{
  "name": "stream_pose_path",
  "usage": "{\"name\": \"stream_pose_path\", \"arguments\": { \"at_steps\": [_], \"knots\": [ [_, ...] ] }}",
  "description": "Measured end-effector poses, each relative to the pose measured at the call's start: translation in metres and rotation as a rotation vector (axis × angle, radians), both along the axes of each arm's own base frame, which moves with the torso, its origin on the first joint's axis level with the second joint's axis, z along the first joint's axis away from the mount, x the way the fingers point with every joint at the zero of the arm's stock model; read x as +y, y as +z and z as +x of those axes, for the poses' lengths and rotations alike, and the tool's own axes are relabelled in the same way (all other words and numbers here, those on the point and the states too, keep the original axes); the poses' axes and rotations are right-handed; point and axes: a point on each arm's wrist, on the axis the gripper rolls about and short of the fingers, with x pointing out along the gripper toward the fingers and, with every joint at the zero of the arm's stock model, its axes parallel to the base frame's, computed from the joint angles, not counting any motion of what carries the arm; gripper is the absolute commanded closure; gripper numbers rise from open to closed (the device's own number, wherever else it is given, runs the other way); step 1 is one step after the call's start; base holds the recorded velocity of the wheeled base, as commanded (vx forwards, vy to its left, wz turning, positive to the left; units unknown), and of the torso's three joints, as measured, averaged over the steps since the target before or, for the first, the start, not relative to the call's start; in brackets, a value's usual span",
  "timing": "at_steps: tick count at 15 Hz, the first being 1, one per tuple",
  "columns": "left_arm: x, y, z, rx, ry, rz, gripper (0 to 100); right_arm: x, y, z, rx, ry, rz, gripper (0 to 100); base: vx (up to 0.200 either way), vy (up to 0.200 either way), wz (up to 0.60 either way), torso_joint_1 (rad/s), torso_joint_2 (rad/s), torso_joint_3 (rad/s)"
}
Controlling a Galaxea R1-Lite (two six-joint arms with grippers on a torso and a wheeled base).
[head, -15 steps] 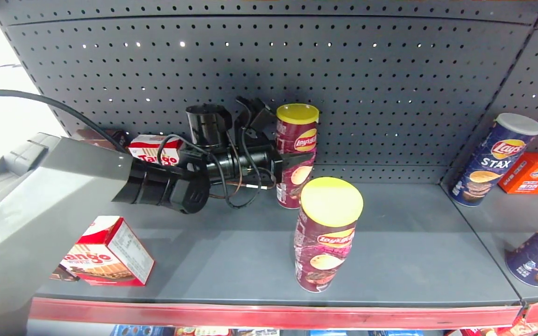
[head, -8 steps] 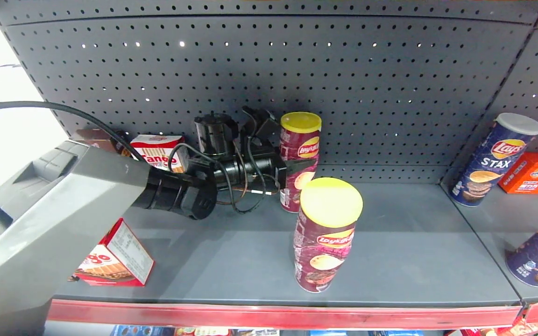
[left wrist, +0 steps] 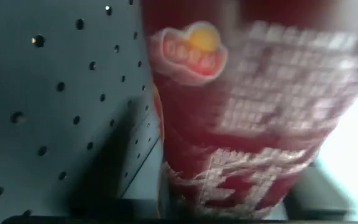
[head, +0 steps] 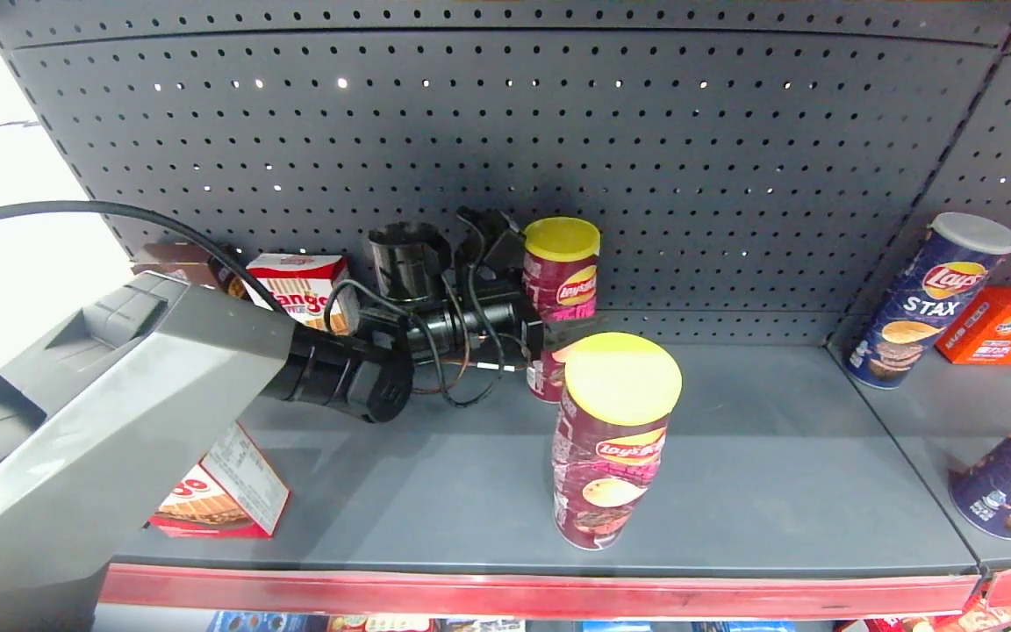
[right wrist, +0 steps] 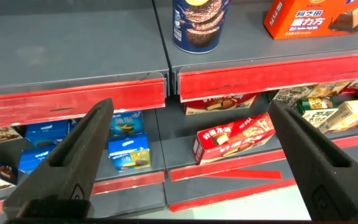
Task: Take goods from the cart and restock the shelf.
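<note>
A maroon chip can with a yellow lid (head: 561, 263) stands upright at the back of the grey shelf (head: 777, 456), close to the pegboard. My left gripper (head: 558, 338) is opening around its lower half, reaching in from the left. The same can (left wrist: 253, 112) sits very close in the left wrist view. A second identical can (head: 615, 439) stands free, nearer the shelf's front. My right gripper (right wrist: 190, 104) is open with nothing between its fingers, in front of lower shelves.
Red-and-white wafer boxes sit at the back left (head: 299, 281) and front left (head: 225, 491). Two blue chip cans (head: 931, 298) (head: 1010, 478) and an orange box (head: 1006, 325) fill the adjoining bay on the right. A red strip (head: 514, 597) edges the shelf front.
My left gripper has opened wider around the can near the pegboard. The front can has stayed put.
</note>
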Motion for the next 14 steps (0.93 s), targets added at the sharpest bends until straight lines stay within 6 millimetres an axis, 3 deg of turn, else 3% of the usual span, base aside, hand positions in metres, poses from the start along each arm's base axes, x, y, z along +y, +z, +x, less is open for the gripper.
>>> {"name": "stream_pose_path", "arguments": {
  "at_steps": [3,9,14],
  "knots": [
    [0.007,-0.002,-0.007,0.016,0.010,0.011,0,0.000,0.000,0.000,0.000,0.001,0.000,0,0.000,0.000,0.00,0.000,0.00,0.000],
    [0.034,0.018,-0.045,0.020,0.155,0.042,0,0.000,0.000,0.000,0.000,0.000,0.000,0,0.000,0.000,0.00,0.000,0.00,0.000],
    [0.049,0.024,-0.063,0.035,0.184,0.086,0,0.000,0.000,0.000,0.000,0.000,0.000,0,0.000,0.000,0.00,0.000,0.00,0.000]
  ]
}}
